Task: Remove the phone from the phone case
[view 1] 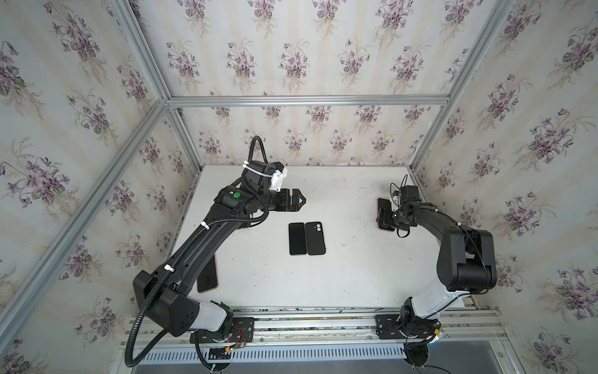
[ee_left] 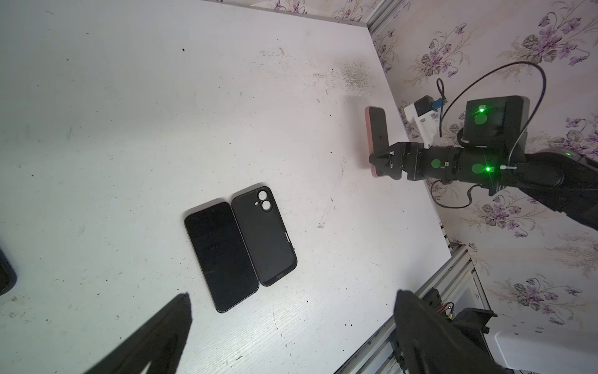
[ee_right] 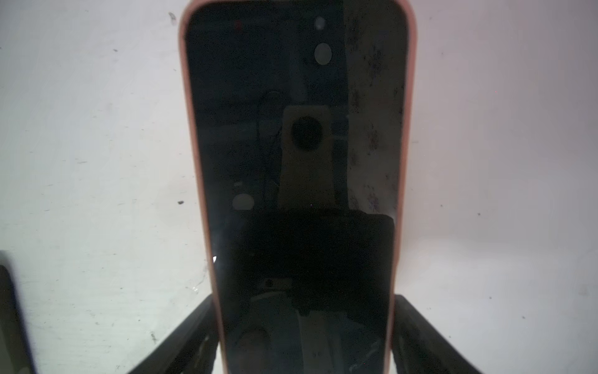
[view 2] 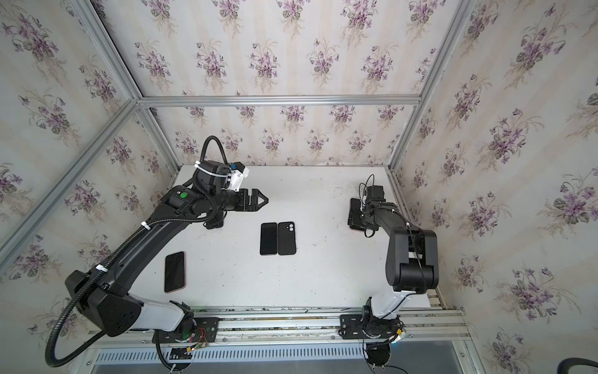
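Observation:
A dark-screened phone in a pink phone case lies screen up at the right side of the white table, seen in both top views. My right gripper is shut across its width near one end, one finger against each long edge of the case. Whether the phone rests on the table or is just off it, I cannot tell. My left gripper hangs open and empty above the table left of centre, well apart from it.
A bare black phone and an empty black case lie side by side mid-table. Another pink-cased phone lies front left, beside the left arm. Floral walls and aluminium posts close in the table; a rail runs along the front.

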You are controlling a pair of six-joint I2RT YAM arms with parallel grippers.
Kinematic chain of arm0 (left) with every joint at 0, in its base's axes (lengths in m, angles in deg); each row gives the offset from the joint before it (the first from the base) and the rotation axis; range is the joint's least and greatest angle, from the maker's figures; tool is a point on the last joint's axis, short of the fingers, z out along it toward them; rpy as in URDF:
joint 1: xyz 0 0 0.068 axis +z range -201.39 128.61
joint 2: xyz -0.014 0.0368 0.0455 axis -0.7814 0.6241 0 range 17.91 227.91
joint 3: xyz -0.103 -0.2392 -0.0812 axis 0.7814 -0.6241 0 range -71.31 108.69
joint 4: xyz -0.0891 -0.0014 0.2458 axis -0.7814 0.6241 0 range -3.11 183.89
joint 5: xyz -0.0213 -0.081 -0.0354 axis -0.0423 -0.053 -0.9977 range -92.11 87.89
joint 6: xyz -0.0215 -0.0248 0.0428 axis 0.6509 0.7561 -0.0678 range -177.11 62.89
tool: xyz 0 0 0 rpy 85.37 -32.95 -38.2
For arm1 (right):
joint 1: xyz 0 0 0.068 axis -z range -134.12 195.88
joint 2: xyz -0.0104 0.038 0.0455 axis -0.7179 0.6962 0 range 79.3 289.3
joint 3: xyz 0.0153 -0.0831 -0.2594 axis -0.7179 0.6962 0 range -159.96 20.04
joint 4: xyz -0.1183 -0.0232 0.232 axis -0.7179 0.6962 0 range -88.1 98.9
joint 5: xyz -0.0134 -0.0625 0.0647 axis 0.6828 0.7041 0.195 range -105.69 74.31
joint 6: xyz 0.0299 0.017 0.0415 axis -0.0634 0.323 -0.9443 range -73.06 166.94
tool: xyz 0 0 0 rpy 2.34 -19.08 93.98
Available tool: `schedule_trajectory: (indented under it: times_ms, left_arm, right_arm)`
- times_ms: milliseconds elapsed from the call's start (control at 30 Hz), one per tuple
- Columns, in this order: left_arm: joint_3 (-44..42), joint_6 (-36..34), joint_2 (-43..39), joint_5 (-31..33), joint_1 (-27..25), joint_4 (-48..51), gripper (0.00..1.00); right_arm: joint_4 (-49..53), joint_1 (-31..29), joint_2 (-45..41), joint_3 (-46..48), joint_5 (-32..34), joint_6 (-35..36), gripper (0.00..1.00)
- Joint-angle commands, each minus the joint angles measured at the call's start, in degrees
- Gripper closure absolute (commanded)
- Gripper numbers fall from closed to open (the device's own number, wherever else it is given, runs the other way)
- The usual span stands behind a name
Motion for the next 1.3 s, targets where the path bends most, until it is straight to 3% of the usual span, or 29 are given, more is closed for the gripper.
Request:
schedule_trajectory:
  times_ms: [0, 533, 1267]
  left_arm:
    - [0.6, -0.2, 0.3, -1.3, 0.0, -1.8, 0.0]
    - [5.6, 0.2, 5.8, -7.2, 0.0, -5.9, 0.0]
    - [12.7, 3.9, 16.3, -13.8, 0.0, -10.0, 0.01]
  right_arm:
    - [-8.4, -1.2, -3.6, 2.0, -1.4, -2.0, 0.63]
    - [-18.6, -18.5, -18.4, 8.1, 3.6, -1.5, 0.7]
    - [-23.4, -38.5, -20.7, 8.2, 10.4, -4.5, 0.77]
